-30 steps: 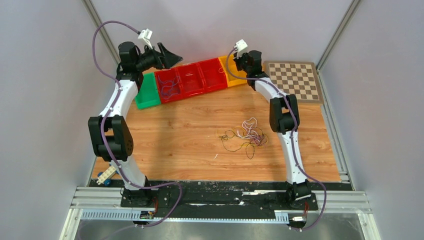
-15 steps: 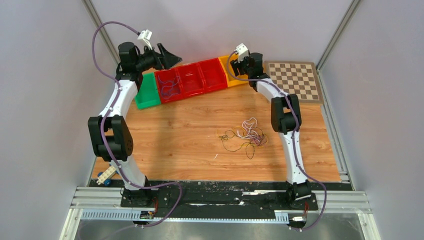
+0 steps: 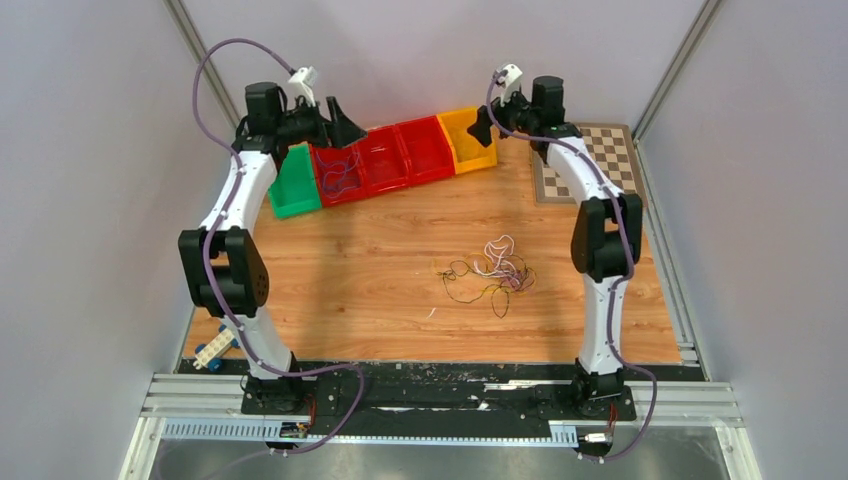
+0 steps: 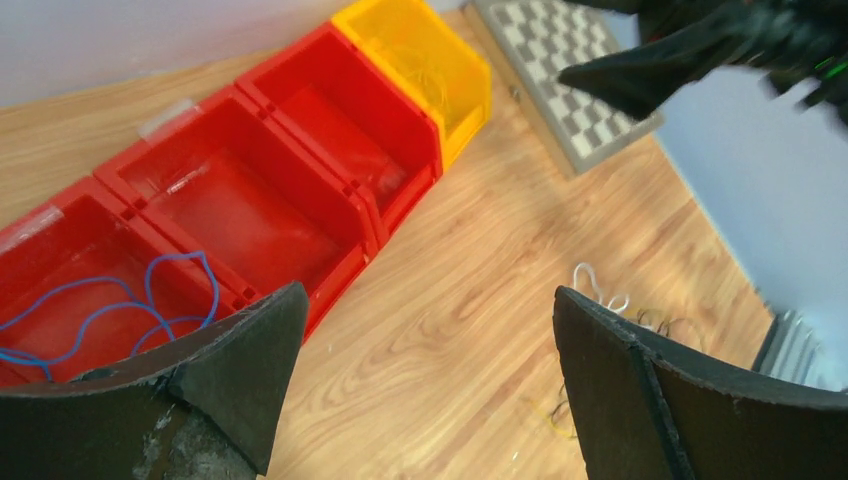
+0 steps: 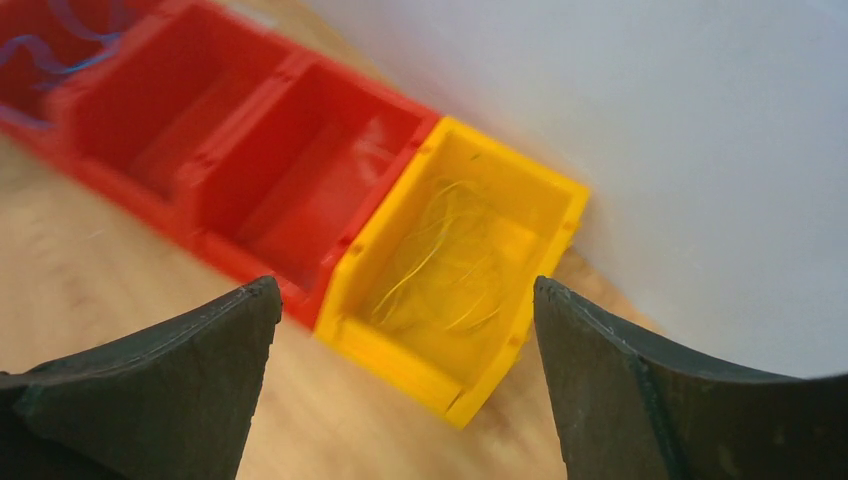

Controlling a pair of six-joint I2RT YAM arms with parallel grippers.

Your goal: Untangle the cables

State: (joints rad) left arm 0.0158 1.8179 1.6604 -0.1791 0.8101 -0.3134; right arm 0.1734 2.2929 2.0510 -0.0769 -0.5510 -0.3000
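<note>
A tangle of thin cables point(image 3: 492, 268), white, pink, yellow and dark, lies on the wooden table right of centre; part of the tangle point(image 4: 600, 300) shows in the left wrist view. A yellow cable point(image 5: 450, 265) lies in the yellow bin point(image 3: 470, 140). A blue cable point(image 4: 120, 305) lies in the leftmost red bin point(image 3: 340, 172). My right gripper point(image 3: 485, 125) hovers open and empty above the yellow bin point(image 5: 545, 222). My left gripper point(image 3: 345, 125) stands open and empty above the leftmost red bin.
Along the back stands a row of bins: green point(image 3: 292, 190), three red point(image 3: 385, 155) and yellow. A checkerboard point(image 3: 600, 160) lies at the back right. A small white and blue object point(image 3: 212, 352) sits at the near left edge.
The right gripper opened, rose and swung back from the yellow bin, where a yellow cable now lies. The left gripper shifted slightly right and lower over the red bin.
</note>
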